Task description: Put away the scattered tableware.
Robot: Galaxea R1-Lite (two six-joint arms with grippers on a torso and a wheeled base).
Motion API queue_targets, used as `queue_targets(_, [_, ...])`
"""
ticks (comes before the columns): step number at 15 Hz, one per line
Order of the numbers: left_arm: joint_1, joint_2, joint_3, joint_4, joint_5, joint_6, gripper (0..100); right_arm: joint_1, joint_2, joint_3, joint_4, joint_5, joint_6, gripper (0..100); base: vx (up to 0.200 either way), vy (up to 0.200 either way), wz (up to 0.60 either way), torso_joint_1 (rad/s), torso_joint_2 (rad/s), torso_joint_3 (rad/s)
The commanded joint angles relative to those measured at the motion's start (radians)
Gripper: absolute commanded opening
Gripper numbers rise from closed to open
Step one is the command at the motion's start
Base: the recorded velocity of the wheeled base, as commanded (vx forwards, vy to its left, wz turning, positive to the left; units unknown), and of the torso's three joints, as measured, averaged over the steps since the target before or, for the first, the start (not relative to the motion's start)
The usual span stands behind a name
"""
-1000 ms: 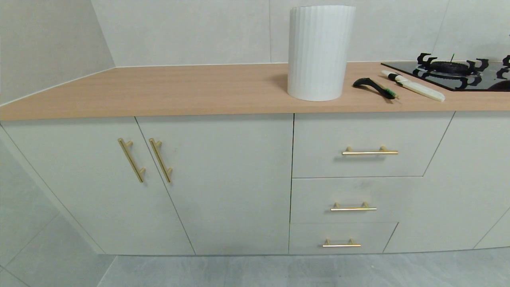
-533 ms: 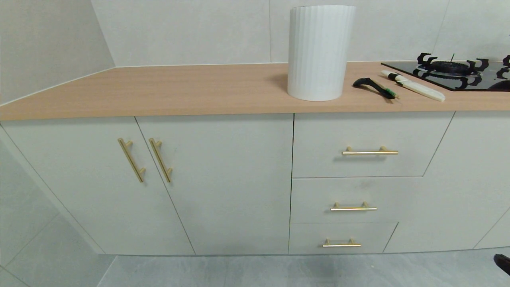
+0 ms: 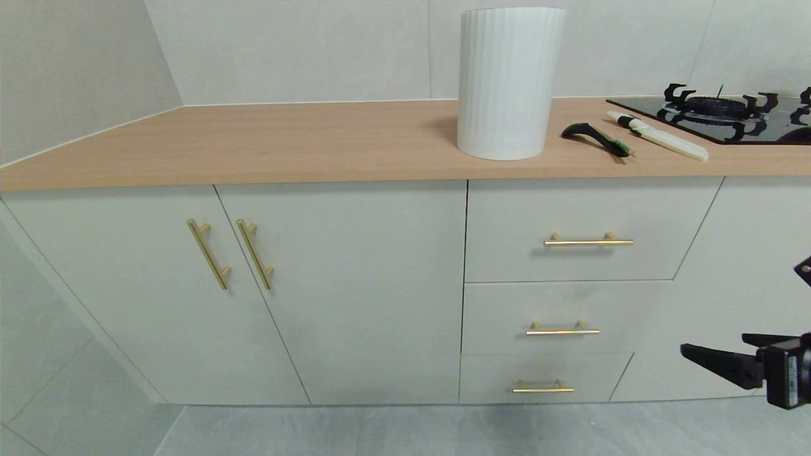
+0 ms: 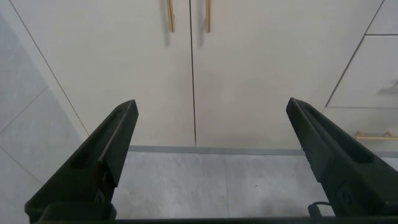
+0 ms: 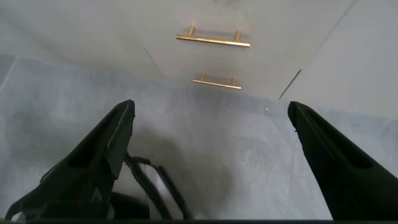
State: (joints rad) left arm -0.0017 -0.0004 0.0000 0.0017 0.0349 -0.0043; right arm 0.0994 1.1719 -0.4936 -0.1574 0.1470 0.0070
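Lying on the desk beside the hob, just right of the ribbed white holder, the black-handled utensil and white knife are looking light, stiff and slippery, best pinched across their handles, and are showing no readable print, while the left gripper and right gripper are hanging with jaws spread wide.

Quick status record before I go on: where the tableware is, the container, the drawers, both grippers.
tableware: black-handled utensil and white utensil, loose on the countertop, between white ribbed container and hob
white ribbed container: upright on the countertop
drawers: three, all shut
left gripper: jaws apart, empty, low before the cabinet doors
right gripper: jaws apart, empty, low by the drawers
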Motion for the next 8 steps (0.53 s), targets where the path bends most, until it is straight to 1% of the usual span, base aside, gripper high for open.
queue_targets(1, [0.0,0.0,0.0,0.0,0.0,0.0,100,0.01,0.215,-0.056,-0.065,-0.003,0.001,100,0.0,0.0,0.0,0.0,0.0,0.0])
queue_targets(6, [0.0,0.0,0.0,0.0,0.0,0.0,100,0.017,0.488,-0.103,-0.235,-0.021,-0.001,100,0.0,0.0,0.0,0.0,0.0,0.0])
queue_targets(7, [0.0,0.0,0.0,0.0,0.0,0.0,100,0.025,0.572,-0.109,-0.309,-0.038,-0.001,100,0.0,0.0,0.0,0.0,0.0,0.0])
queue_targets(8, [0.0,0.0,0.0,0.0,0.0,0.0,100,0.026,0.577,-0.111,-0.312,-0.038,-0.001,100,0.0,0.0,0.0,0.0,0.0,0.0])
